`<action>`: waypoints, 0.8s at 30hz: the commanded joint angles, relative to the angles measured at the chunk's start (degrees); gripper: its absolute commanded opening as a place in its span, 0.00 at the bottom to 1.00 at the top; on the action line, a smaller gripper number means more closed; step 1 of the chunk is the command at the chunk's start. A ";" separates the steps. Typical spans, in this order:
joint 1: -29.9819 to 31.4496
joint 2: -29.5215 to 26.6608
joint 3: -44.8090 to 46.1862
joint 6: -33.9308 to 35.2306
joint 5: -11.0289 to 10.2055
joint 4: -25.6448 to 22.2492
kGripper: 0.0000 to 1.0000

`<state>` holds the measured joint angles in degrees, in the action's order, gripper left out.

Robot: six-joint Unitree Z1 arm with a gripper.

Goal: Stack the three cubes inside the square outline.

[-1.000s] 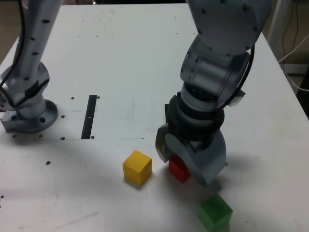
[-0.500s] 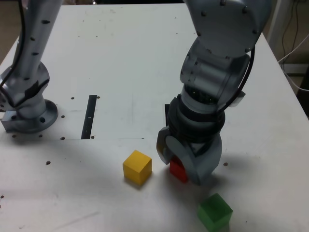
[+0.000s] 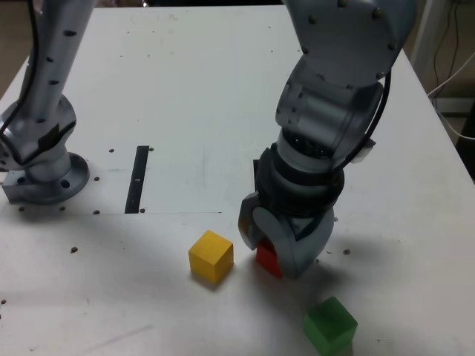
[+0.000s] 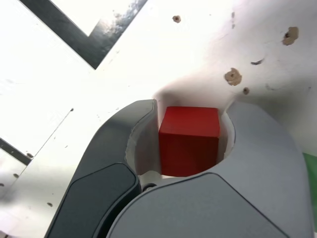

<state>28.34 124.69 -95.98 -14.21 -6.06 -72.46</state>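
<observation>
Stacking is barely begun: red cube (image 4: 189, 140) is clamped by the fingers (image 4: 148, 148) on the tabletop (image 3: 208, 89); yellow cube (image 3: 211, 256) and green cube (image 3: 329, 324) lie loose, square outline (image 4: 84, 30) unfilled.

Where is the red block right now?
The red block sits on the table between the gripper's closed jaws, with the yellow block on the exterior view's left.
</observation>
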 commanded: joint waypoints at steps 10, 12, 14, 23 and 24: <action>-4.52 -6.25 -0.82 9.47 0.24 -3.55 0.29; -6.40 -6.87 -0.64 11.19 1.04 -3.55 0.29; -8.57 -7.14 -0.33 12.65 2.21 -3.46 0.29; -18.71 -7.20 2.70 14.64 4.61 -2.39 0.29; -19.64 -7.23 3.13 14.64 4.58 -2.16 0.29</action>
<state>9.84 117.87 -93.39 0.39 -1.42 -74.98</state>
